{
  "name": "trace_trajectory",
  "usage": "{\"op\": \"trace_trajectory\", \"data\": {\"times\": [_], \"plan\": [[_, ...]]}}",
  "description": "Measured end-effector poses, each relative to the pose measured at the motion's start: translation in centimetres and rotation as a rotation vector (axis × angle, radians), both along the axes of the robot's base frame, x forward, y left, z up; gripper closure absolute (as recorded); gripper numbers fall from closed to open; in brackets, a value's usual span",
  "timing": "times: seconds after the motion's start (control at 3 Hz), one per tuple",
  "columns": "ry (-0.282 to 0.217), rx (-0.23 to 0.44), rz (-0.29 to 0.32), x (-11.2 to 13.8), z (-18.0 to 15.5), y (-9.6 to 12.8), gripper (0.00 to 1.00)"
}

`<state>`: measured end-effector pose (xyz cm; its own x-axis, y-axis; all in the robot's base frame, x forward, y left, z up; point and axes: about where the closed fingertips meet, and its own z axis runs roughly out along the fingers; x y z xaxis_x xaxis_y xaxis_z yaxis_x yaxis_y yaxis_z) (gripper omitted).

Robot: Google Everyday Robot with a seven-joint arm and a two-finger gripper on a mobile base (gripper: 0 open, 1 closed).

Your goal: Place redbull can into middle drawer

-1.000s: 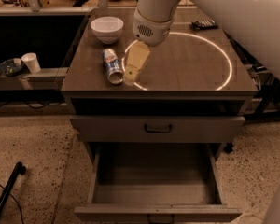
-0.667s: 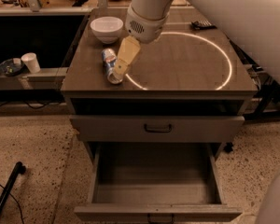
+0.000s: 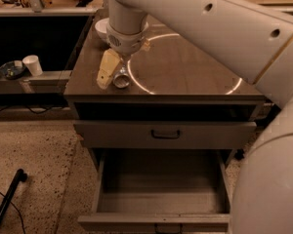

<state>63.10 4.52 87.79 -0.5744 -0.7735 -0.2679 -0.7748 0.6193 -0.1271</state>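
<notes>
The redbull can [image 3: 121,80] lies on its side on the cabinet top [image 3: 185,67], near the front left, its round silver end facing me. My gripper [image 3: 112,81] is down at the can, its cream-coloured part right against the can's left side, with the wrist above hiding most of the can's body. The middle drawer [image 3: 161,191] is pulled out below, with a plain grey inside and nothing in it.
The upper drawer front [image 3: 166,134] with a black handle is closed. A white bowl [image 3: 101,28] stands behind the wrist at the back left. A white paper cup [image 3: 33,65] sits on a low shelf to the left. My large arm fills the right side.
The gripper has moved left and down onto the can; it was beside the can's right before. The view has not shifted, so the cabinet sits in the same place.
</notes>
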Motion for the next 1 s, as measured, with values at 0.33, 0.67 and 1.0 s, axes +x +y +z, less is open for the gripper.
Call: {"op": "trace_trajectory", "data": {"times": [0.33,0.67,1.0], "plan": [[0.015,-0.011,-0.031,0.5,-1.1,1.6,0.00],[0.045,-0.008,-0.045,0.7,-2.1,2.6,0.18],[0.064,-0.004,-0.041,0.9,-2.9,3.2,0.41]]}}
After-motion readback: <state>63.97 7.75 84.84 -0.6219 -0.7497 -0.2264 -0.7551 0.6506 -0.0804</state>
